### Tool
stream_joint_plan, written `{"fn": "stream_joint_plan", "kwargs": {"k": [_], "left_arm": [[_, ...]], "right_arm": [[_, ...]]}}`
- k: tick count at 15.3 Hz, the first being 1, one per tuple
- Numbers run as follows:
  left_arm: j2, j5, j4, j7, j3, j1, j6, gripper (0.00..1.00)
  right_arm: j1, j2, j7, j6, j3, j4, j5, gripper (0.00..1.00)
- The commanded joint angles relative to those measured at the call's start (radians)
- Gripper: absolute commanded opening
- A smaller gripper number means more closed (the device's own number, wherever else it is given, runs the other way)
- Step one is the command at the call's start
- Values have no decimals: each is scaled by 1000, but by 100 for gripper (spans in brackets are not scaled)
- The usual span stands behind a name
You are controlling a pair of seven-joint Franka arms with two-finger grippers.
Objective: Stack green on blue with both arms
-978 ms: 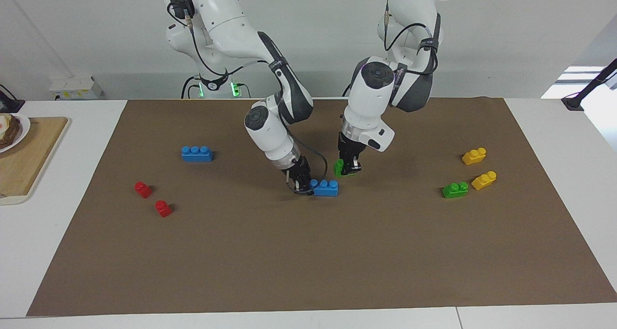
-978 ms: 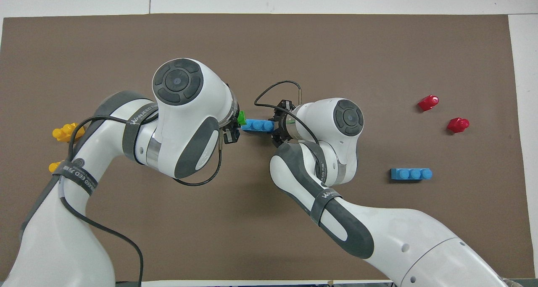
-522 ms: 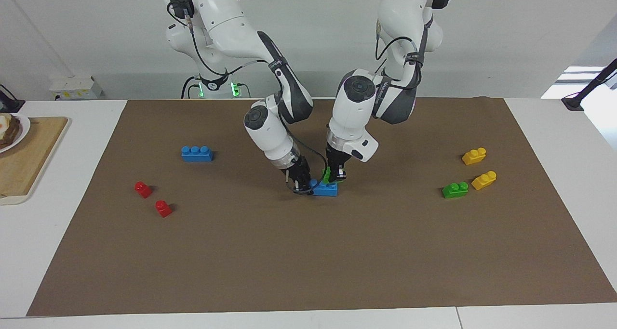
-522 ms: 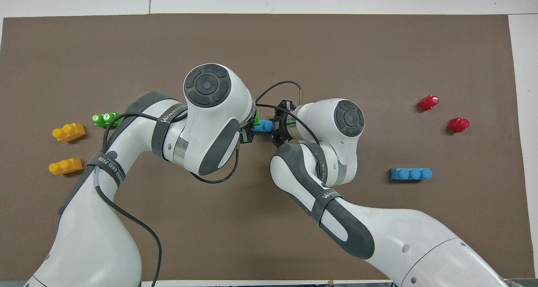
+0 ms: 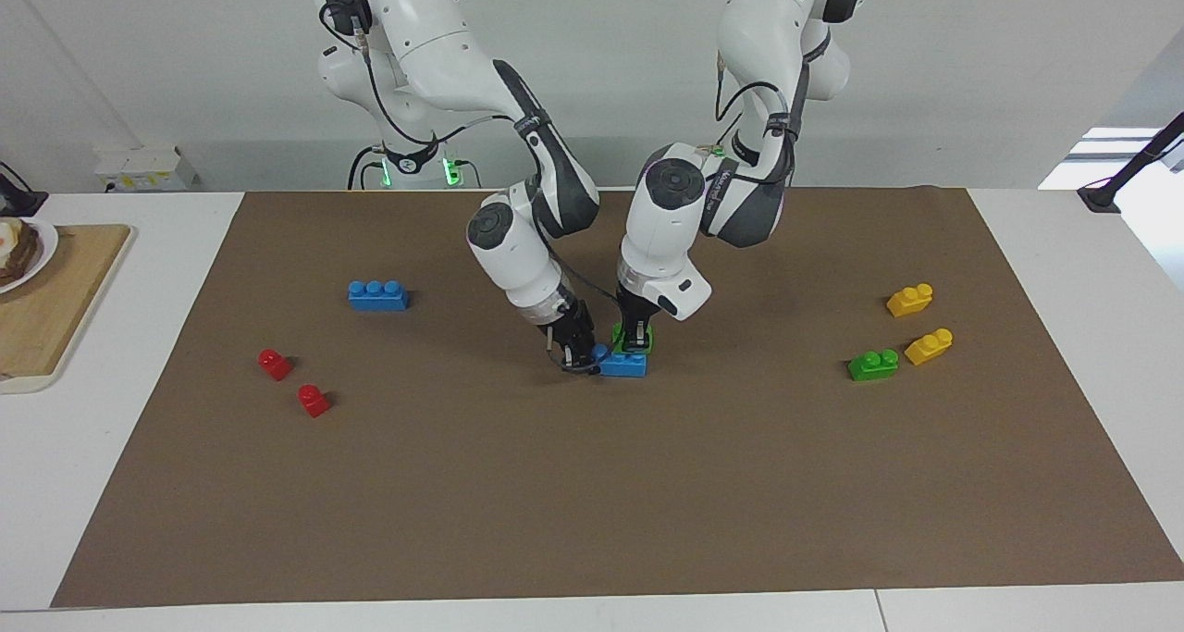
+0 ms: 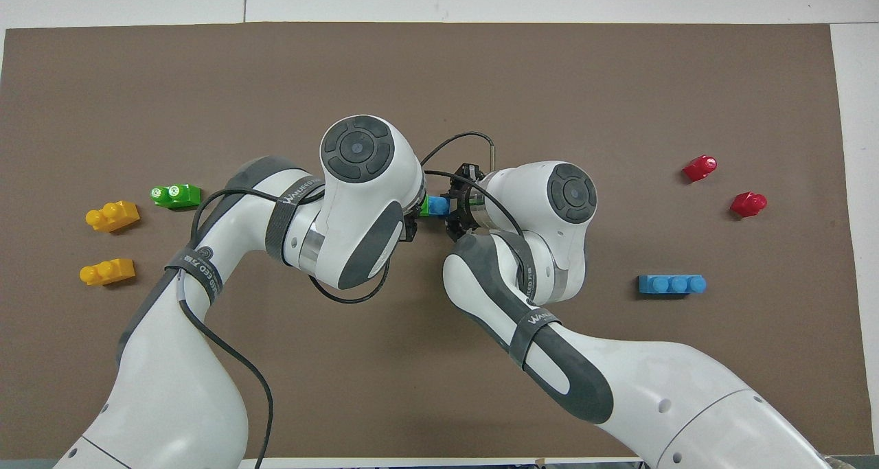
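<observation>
At the middle of the brown table mat [image 5: 592, 502], the right gripper [image 5: 581, 353] pinches one end of a bright blue three-stud plastic brick [image 5: 625, 365] resting on the mat. The left gripper [image 5: 633, 334], jaws clamped on a small green two-stud plastic brick [image 5: 642, 339], holds it on the blue brick's studs at the other end.

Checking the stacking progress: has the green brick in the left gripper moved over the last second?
Yes. The green brick, held by the left gripper, shifted toward the right arm's end, from beside the blue brick to on it.
</observation>
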Motion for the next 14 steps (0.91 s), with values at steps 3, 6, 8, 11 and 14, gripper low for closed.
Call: {"fn": "stream_joint_plan", "kwargs": {"k": [3, 6, 8, 11, 14], "left_arm": [[-8, -15, -33, 14, 13, -14, 37, 0], [-5, -18, -28, 14, 15, -9, 54, 0], [-5, -23, -30, 6, 13, -6, 64, 0], [-2, -23, -31, -29, 15, -9, 83, 0], [5, -23, -31, -49, 15, -14, 85, 0]], "right_arm": [[-14, -5, -32, 24, -1, -46, -19, 0], [-14, -5, -32, 24, -1, -46, -19, 0], [-15, -5, -32, 26, -1, -46, -19, 0], [-17, -5, -34, 24, -1, -46, -19, 0], [-17, -5, -37, 24, -1, -46, -18, 0]]}}
